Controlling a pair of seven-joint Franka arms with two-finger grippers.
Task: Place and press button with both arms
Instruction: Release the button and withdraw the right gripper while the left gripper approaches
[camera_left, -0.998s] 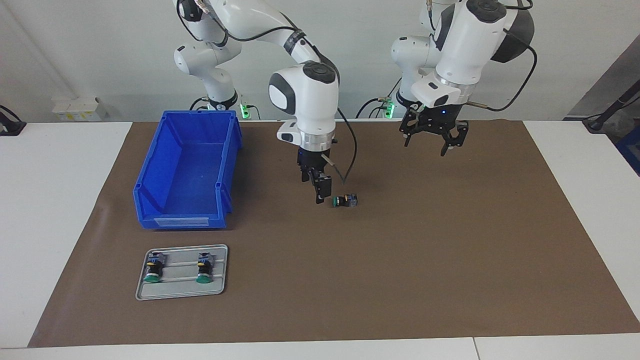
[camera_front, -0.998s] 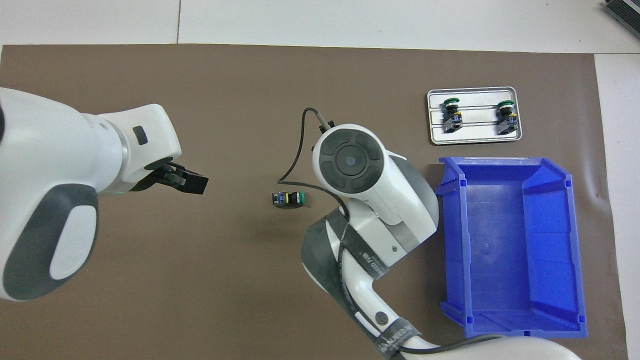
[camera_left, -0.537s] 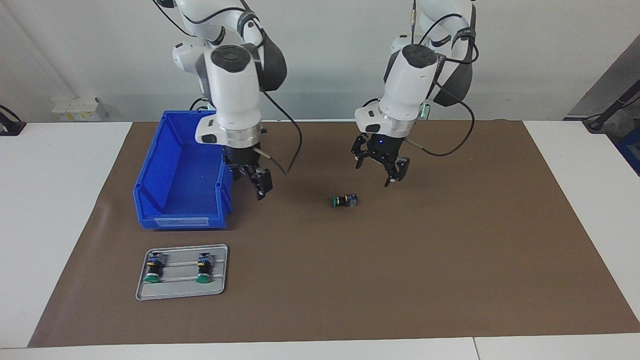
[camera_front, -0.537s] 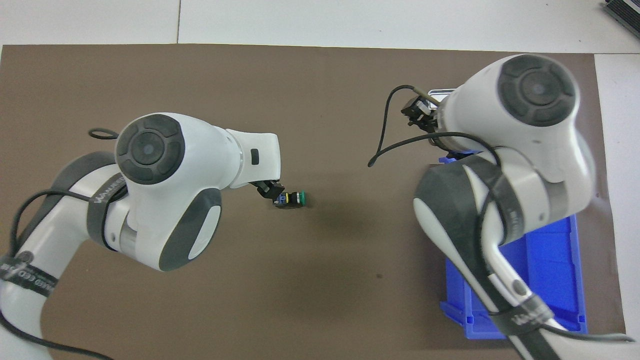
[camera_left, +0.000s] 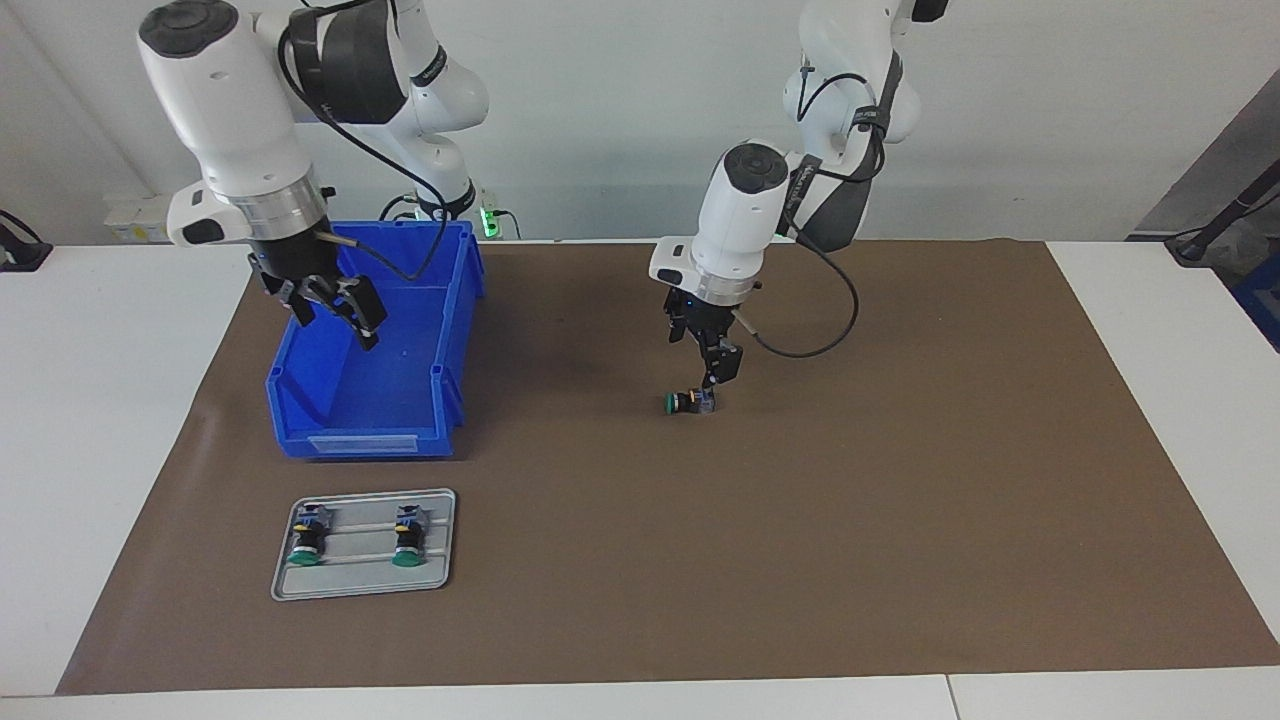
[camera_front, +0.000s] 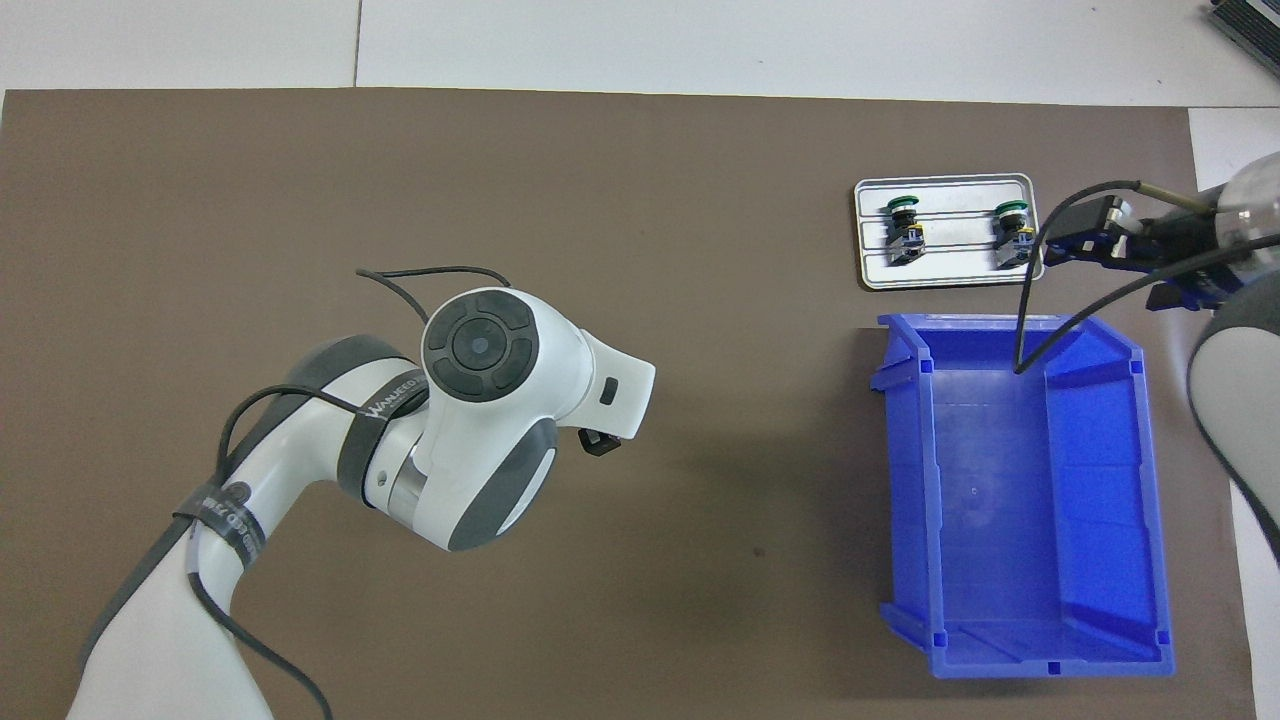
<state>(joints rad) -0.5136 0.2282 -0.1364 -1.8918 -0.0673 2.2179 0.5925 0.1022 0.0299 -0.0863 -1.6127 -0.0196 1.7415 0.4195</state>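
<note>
At mat centre, toward left arm's end from blue bin (camera_left: 372, 340): button (camera_left: 686, 402) lying sideways, left gripper (camera_left: 716, 372) just above it, fingers spread. Over bin: right gripper (camera_left: 330, 302), fingers spread, empty.

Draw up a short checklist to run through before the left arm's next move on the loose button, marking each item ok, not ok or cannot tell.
1. Loose button lies on its side on the brown mat: ok.
2. Left gripper is right over the button: ok.
3. Left gripper touches the button: cannot tell.
4. Right gripper is away, over the blue bin: ok.
5. Two other buttons lie in the grey tray: ok.
</note>
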